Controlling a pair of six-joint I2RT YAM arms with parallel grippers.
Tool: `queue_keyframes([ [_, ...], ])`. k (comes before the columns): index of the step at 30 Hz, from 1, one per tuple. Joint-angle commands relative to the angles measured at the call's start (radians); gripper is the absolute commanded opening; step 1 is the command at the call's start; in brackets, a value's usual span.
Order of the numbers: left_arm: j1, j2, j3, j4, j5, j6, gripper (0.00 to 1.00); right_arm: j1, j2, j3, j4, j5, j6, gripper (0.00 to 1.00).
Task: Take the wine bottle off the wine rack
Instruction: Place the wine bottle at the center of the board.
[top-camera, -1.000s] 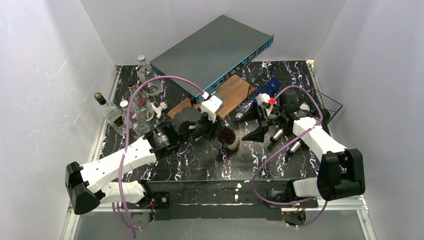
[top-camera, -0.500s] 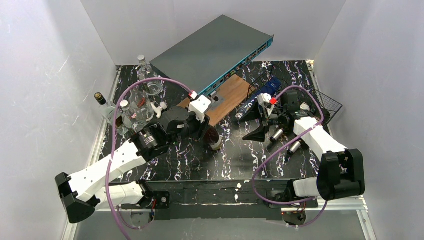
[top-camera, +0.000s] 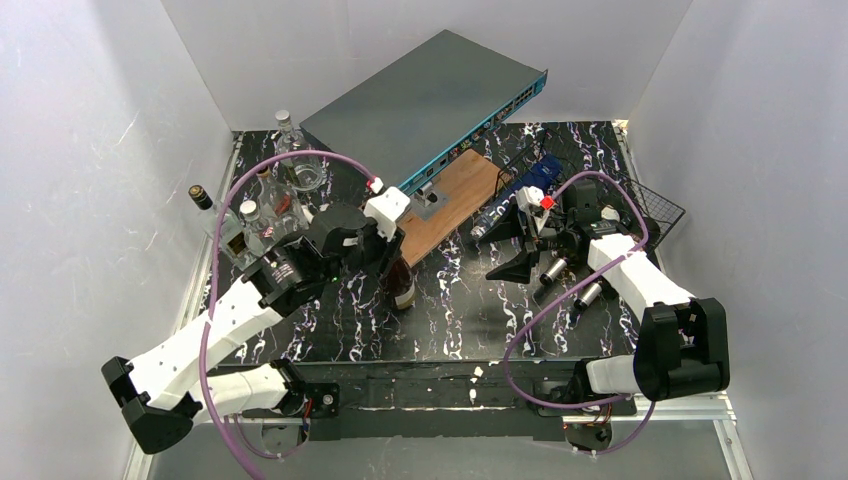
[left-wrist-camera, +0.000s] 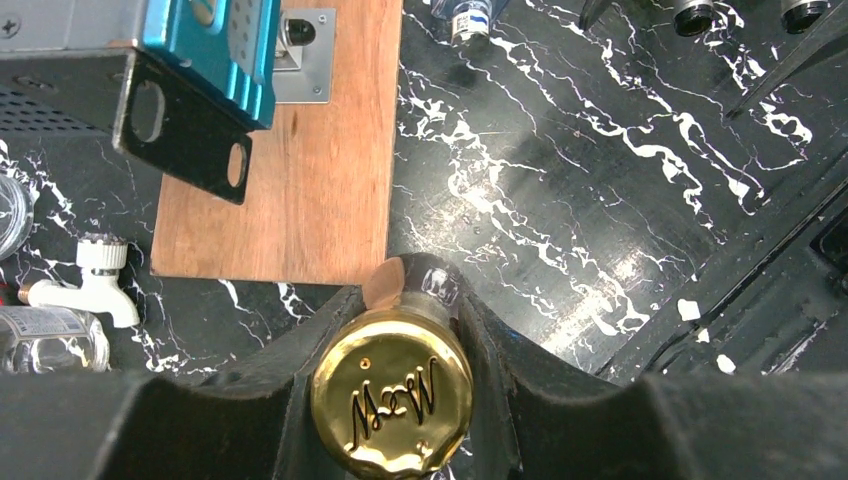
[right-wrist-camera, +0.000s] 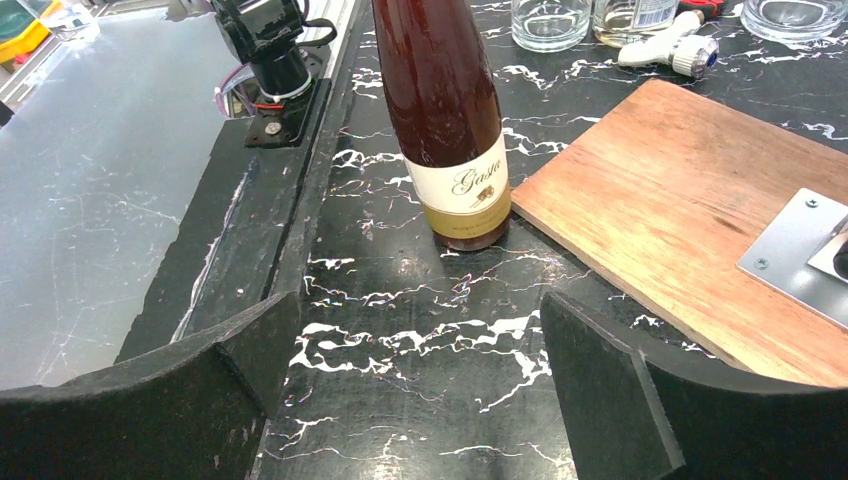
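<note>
The wine bottle (top-camera: 403, 288) is dark red with a cream label and a gold cap. It is held nearly upright with its base just above the black marble tabletop, just in front of the wooden board (top-camera: 455, 195). My left gripper (top-camera: 393, 252) is shut on its neck; in the left wrist view the gold cap (left-wrist-camera: 392, 405) sits between the fingers. The right wrist view shows the bottle's body (right-wrist-camera: 445, 110). The black wire wine rack (top-camera: 658, 205) is at the far right, well apart from the bottle. My right gripper (top-camera: 512, 245) is open and empty, near the rack.
A grey network switch (top-camera: 425, 100) lies tilted over the wooden board. Glasses and clear bottles (top-camera: 268, 215) crowd the left side, close to my left arm. Small bottles (top-camera: 560, 265) and a blue-labelled one (top-camera: 520, 185) lie by the rack. White walls enclose the table.
My left arm has swung left with the bottle and tipped it from a slant to nearly upright beside the board. The right arm has hardly moved.
</note>
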Motion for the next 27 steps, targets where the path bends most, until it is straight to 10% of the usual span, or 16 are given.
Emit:
queue_keyframes([
  [1,0.028,-0.064,0.082,0.023,-0.013,0.023,0.0,-0.006,0.001,0.028,-0.008,-0.009,-0.015,1.0],
  [27,0.516,-0.145,-0.047,0.13,0.022,0.0,0.0,-0.009,0.002,0.026,-0.009,-0.009,-0.016,1.0],
])
